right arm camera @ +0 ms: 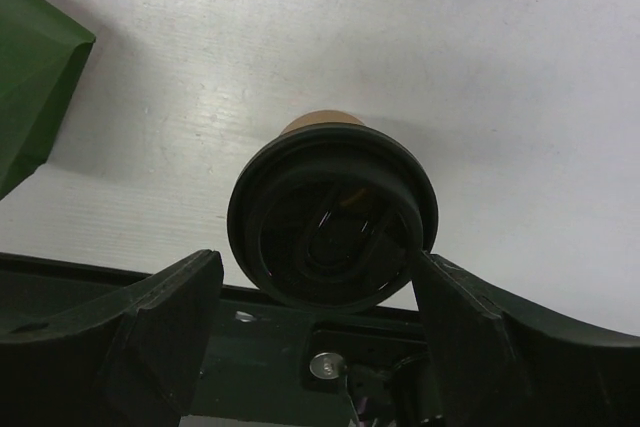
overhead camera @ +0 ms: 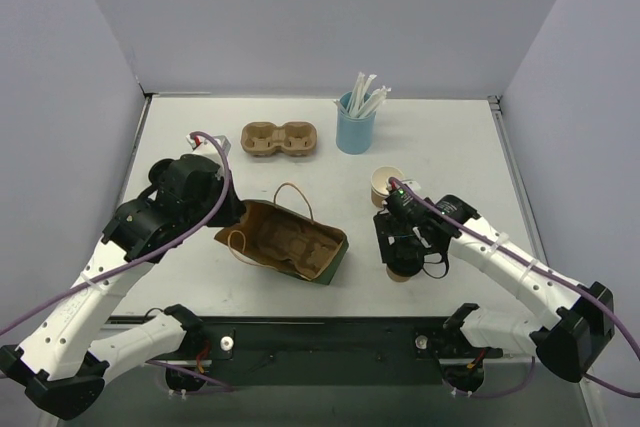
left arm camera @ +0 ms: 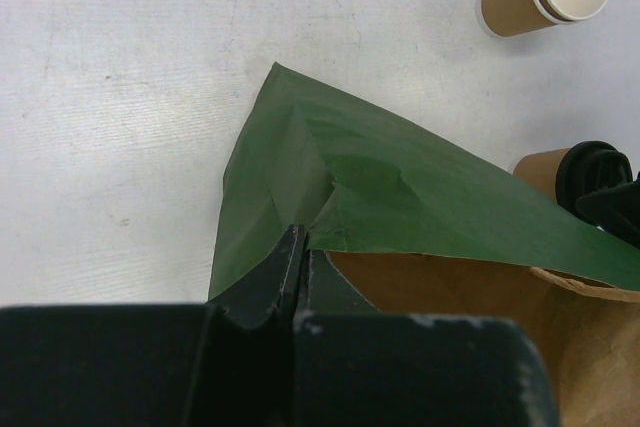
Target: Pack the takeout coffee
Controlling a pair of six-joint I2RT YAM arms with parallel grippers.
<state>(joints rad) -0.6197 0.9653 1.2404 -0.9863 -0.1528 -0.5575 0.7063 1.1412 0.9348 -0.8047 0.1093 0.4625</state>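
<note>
- My left pincer [left arm camera: 298, 247], at lower centre of its wrist view, was clamped together on the green edge of the paper bag [left arm camera: 420, 197].
- The bag stood upright at mid-frame in the top view.
- The coffee cup [overhead camera: 384, 185], open and white-rimmed, stood right of centre on the table [overhead camera: 450, 147], just above my right pincer [right arm camera: 320, 272].
- That pincer's fingers stood wide, flanking a black-lidded cup [right arm camera: 330, 217]; whether they pressed it I could not tell.
- The cup carrier [overhead camera: 279, 139] and the straw cup [overhead camera: 355, 129] sat side by side in the upper middle.
</note>
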